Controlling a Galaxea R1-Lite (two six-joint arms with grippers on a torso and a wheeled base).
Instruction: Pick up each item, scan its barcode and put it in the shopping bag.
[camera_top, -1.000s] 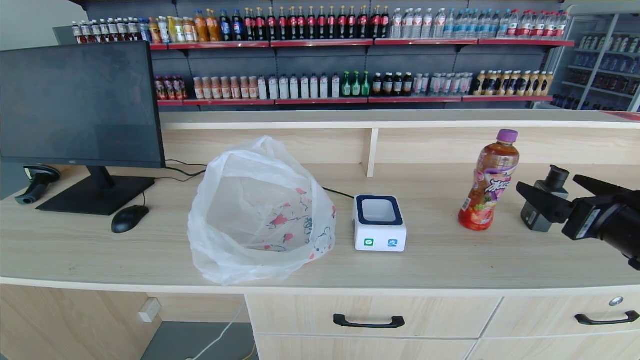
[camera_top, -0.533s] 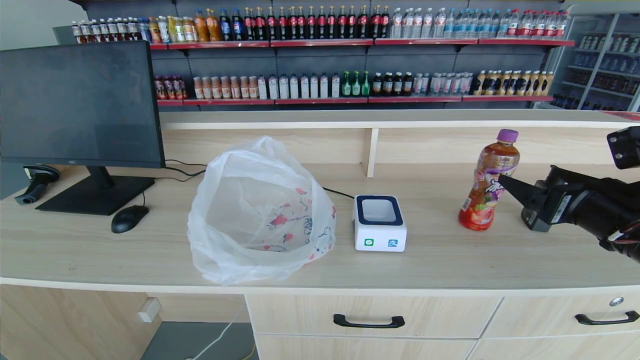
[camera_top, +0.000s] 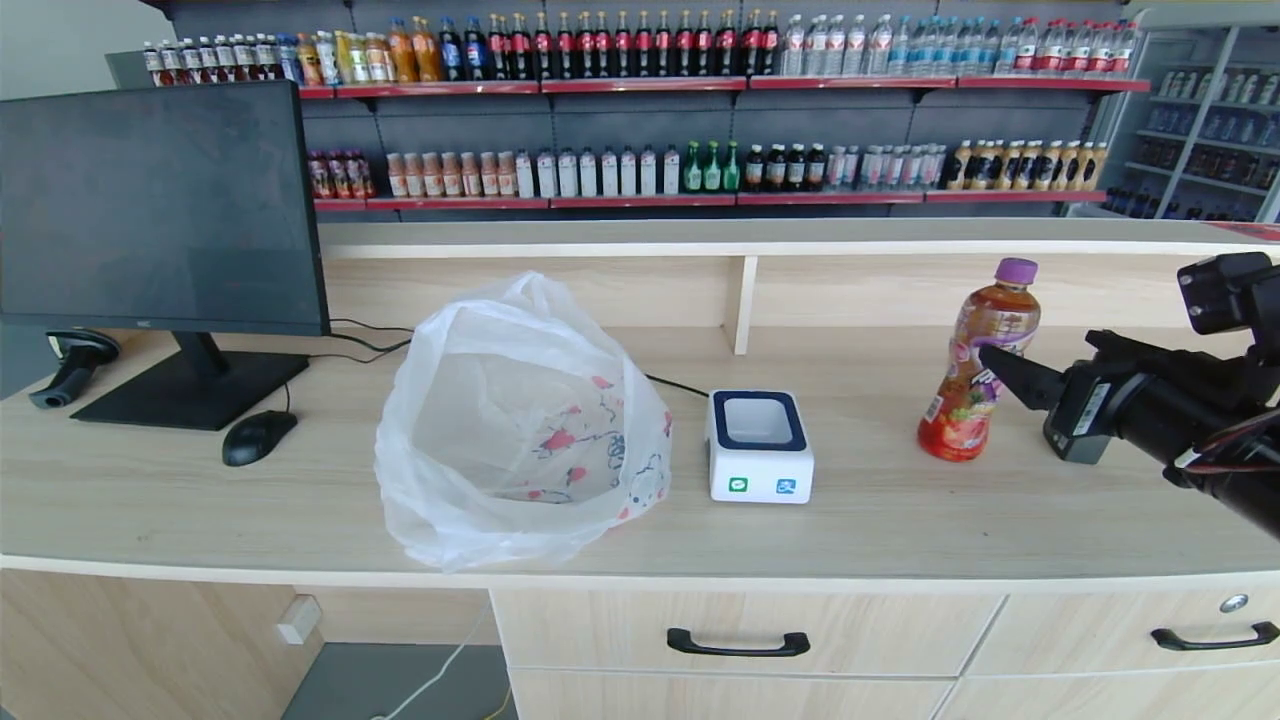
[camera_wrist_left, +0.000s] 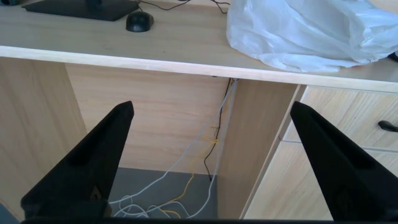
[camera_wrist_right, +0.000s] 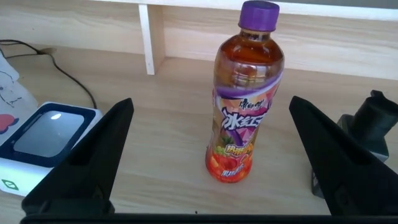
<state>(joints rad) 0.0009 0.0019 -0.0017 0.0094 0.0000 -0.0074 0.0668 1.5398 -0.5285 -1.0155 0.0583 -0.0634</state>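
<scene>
Head view: the bottle (camera_top: 978, 365) stands tall on the counter (camera_top: 900, 520), just left of the right gripper (camera_top: 1040, 360). The scanner (camera_top: 758, 445) and shopping bag (camera_top: 520, 430) sit further left.

Left wrist view: the left gripper (camera_wrist_left: 211, 112) hangs wide open, low down, far from the bottle.

Right wrist view: the fingers are wide and the bottle is straight ahead between them. A grey box (camera_wrist_right: 367, 124) sits close beside it.

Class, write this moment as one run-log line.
stage: pre-grasp | right hand: open, facing upright bottle | left hand: open, in front of counter | bag: open

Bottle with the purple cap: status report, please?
Right gripper open, facing bottle. Bottle upright on counter. Left gripper open, in front of counter edge. Dark gadget beside bottle.
</scene>
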